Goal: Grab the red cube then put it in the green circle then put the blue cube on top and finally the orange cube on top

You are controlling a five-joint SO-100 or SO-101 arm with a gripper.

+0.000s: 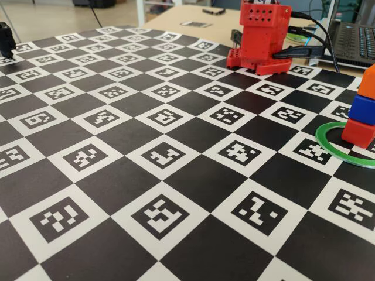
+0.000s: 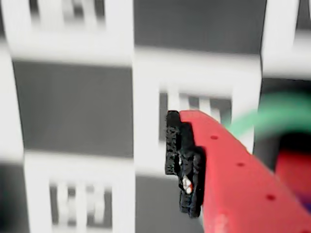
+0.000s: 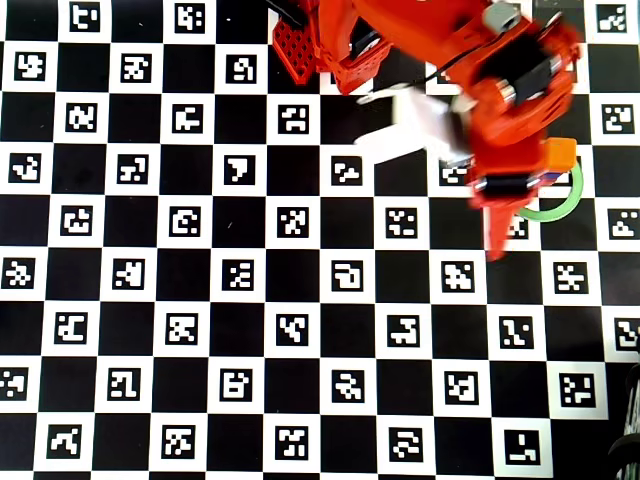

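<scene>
red matte plastic cube point(image 1: 358, 132) is seen inside the thin green plastic ring point(image 1: 328, 144), blue cube point(image 1: 362, 109) and orange cube point(image 1: 368, 82) stacked above. jaws: state cannot be told. withdrawal is best made clear of the stack.

Surface is a checkerboard mat point(image 1: 135, 175) of black squares and white marker tiles. The green circle point(image 1: 328, 146) lies flat on it at the right edge, with the red cube point(image 1: 358, 132) sitting inside.
</scene>
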